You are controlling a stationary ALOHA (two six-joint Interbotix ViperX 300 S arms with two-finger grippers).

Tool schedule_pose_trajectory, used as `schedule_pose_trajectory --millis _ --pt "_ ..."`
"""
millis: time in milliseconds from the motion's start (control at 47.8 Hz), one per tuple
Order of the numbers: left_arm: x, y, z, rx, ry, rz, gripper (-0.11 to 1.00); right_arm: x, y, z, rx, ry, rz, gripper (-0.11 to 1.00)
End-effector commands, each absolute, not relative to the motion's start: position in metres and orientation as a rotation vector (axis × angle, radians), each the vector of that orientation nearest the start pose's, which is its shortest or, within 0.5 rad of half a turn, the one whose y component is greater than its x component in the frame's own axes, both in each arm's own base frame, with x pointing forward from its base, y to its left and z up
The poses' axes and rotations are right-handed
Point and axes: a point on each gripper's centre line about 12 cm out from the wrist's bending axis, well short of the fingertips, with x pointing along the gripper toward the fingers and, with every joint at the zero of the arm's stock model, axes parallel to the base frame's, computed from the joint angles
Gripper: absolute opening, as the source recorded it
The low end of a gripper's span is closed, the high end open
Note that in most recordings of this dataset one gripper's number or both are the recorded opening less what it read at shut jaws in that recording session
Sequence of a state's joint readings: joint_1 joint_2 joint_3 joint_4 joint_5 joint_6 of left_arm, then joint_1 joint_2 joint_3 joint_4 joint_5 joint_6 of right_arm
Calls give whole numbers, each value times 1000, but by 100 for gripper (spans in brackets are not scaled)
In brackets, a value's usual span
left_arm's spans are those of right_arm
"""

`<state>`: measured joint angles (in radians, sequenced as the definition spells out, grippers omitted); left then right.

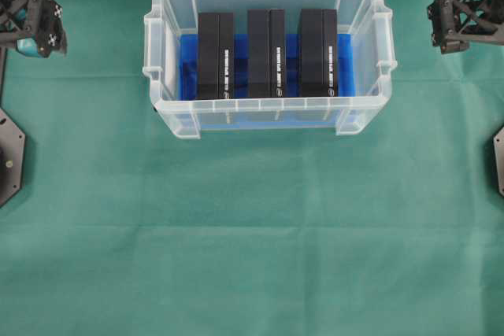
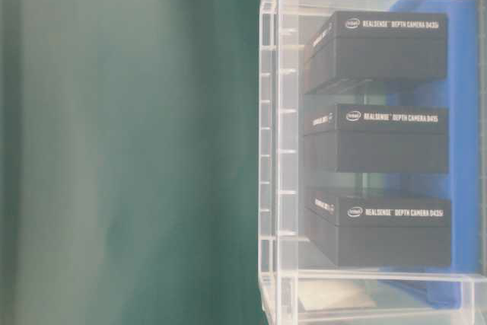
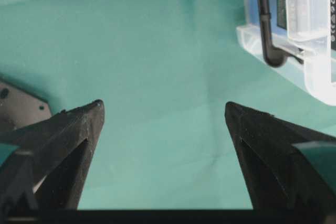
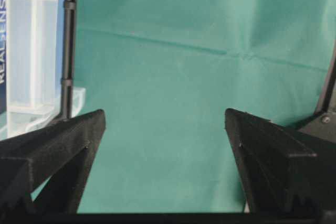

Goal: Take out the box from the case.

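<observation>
Boxes (image 1: 275, 53), three upright in case (image 1: 268, 105); both pincers agape.

You have even, diffuse lighting throughout; the green cloth (image 1: 252, 257) shows only soft creases. Faint shadow sits just beside the case (image 1: 268, 120). Your table-level view is hazy left of the case; wrist views show nearby fingers clearly.

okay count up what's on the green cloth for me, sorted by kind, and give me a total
Black boxes: 3, standing in a row inside the case, left, middle, right
Clear plastic case: 1
Total: 4
</observation>
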<state>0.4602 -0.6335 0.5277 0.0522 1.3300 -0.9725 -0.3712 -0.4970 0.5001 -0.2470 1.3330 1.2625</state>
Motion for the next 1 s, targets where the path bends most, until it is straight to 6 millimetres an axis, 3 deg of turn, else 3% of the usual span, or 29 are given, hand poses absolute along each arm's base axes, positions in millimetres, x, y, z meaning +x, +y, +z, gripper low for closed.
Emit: schedule_pose_trajectory --millis 0,167,377,983 --pt "185 99 333 -1072 888 998 95 211 -113 312 1070 843 -1260 95" --pt "185 99 332 -1080 887 1004 95 217 -114 313 1096 815 -1253 95" --pt "185 99 332 -1081 886 1009 95 247 -115 313 1099 807 -1212 95" --pt "185 99 332 -1085 881 1015 95 390 -125 321 1094 764 -1099 95"
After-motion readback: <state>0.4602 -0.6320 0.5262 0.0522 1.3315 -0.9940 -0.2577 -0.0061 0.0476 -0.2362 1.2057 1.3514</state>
